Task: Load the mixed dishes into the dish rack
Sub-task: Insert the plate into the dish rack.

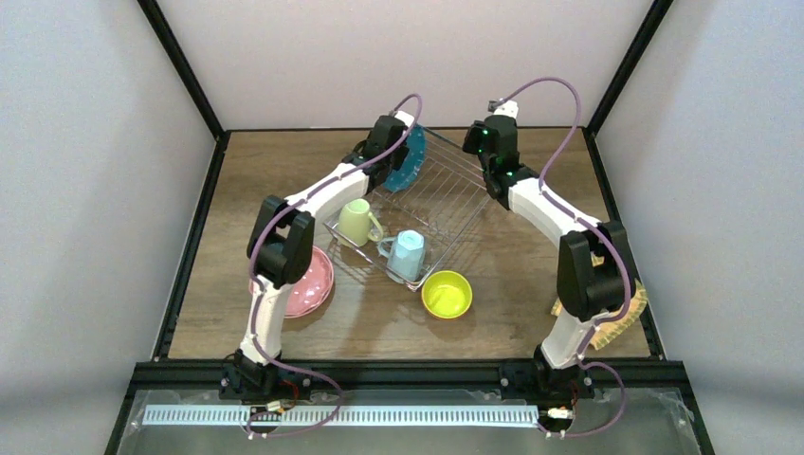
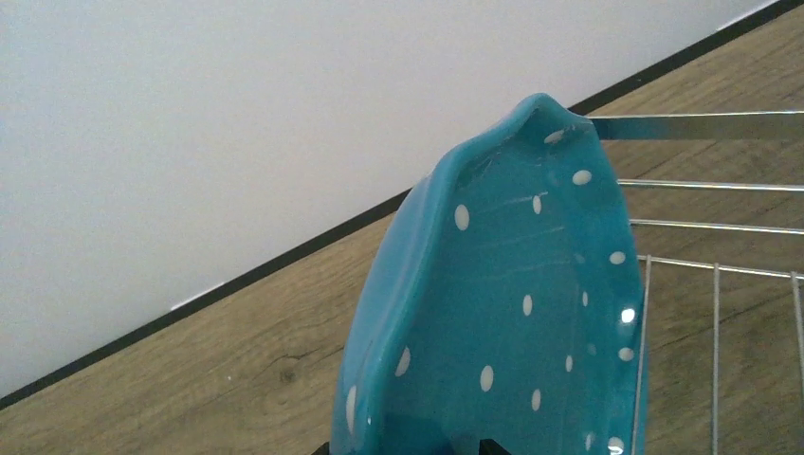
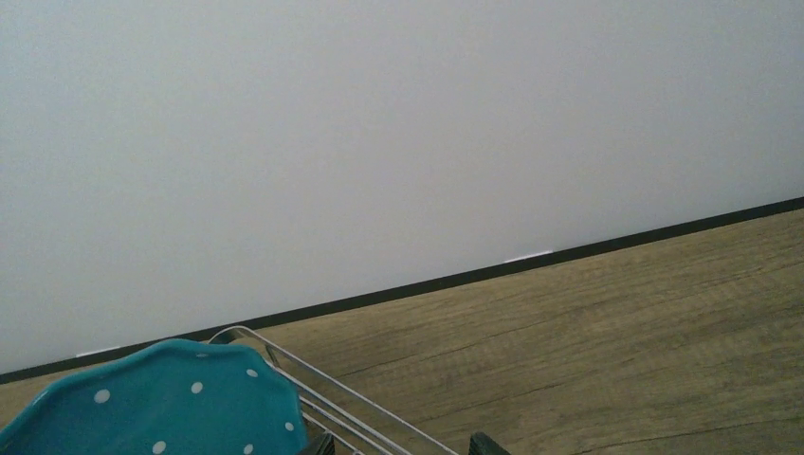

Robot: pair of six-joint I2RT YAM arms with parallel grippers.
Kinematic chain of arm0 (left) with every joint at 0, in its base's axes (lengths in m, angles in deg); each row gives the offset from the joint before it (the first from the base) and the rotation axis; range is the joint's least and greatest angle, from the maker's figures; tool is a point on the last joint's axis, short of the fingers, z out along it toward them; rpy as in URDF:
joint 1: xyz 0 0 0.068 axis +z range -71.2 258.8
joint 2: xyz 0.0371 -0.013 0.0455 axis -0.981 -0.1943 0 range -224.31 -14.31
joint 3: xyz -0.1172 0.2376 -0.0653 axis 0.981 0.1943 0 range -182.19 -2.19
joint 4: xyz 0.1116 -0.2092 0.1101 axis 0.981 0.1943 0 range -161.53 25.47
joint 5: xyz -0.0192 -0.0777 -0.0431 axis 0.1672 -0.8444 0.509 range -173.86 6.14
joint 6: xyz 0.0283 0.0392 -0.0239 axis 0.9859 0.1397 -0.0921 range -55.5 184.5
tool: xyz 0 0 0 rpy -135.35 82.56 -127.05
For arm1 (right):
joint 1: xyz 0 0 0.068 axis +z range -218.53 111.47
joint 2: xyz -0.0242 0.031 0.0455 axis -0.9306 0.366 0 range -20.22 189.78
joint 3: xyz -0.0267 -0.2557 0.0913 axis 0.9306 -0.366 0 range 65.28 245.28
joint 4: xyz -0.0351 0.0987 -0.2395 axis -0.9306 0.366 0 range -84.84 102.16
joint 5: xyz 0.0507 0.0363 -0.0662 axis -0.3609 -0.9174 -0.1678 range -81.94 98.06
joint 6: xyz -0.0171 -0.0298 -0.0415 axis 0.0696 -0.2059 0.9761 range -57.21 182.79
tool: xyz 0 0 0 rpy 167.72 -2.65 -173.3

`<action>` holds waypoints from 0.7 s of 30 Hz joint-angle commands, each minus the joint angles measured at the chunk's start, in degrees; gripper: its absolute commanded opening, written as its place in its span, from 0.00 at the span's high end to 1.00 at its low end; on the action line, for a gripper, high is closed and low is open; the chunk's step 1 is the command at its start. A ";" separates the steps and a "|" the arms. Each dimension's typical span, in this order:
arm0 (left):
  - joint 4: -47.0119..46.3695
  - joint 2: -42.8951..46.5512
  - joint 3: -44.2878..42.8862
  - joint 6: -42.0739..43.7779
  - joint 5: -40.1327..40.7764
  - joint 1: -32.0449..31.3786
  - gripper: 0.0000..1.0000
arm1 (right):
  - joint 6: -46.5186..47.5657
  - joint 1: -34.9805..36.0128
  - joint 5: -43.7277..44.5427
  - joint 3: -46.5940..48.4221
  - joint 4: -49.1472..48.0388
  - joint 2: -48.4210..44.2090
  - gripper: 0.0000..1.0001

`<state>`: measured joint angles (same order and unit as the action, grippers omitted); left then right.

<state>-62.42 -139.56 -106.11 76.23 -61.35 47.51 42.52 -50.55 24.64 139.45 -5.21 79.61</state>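
Observation:
The dish rack (image 1: 453, 194) lies askew at mid table. A blue dotted plate (image 1: 408, 159) stands on edge at its far left corner. My left gripper (image 1: 387, 159) is at the plate, and in the left wrist view the left gripper (image 2: 403, 447) stands open with the plate (image 2: 512, 313) rim between its fingers. The right gripper (image 1: 479, 142) hovers by the rack's far right corner, open. Its wrist view shows the right gripper (image 3: 403, 447) over a rack wire (image 3: 313, 379), with the plate (image 3: 161, 403) to the left. A pale green mug (image 1: 356, 221) and a light blue mug (image 1: 408, 254) sit in the rack.
A lime bowl (image 1: 447, 293) sits on the table just in front of the rack. A pink plate (image 1: 311, 282) lies partly under the left arm. A yellow checked cloth (image 1: 618, 318) lies under the right arm at the right edge. Walls enclose the wooden table (image 1: 512, 313).

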 commanded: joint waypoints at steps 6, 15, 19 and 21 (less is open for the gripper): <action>-2.50 -0.27 -1.63 -2.04 4.17 -0.27 0.18 | 0.58 -0.18 1.20 1.94 0.59 1.46 0.18; -2.90 0.94 -1.58 -3.22 7.58 -0.18 0.18 | 1.03 -0.27 1.00 2.72 0.91 1.44 0.19; -2.58 1.31 -1.48 -3.22 8.73 -0.09 0.18 | 0.86 -0.18 0.45 2.94 0.88 1.44 0.19; -2.52 1.54 -1.46 -3.23 9.50 -0.04 0.18 | 0.77 -0.23 0.34 3.17 0.95 1.55 0.19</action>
<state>-63.78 -139.63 -106.13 73.65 -54.03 47.49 43.13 -50.53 24.57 140.87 -4.05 80.02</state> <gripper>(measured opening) 0.822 0.814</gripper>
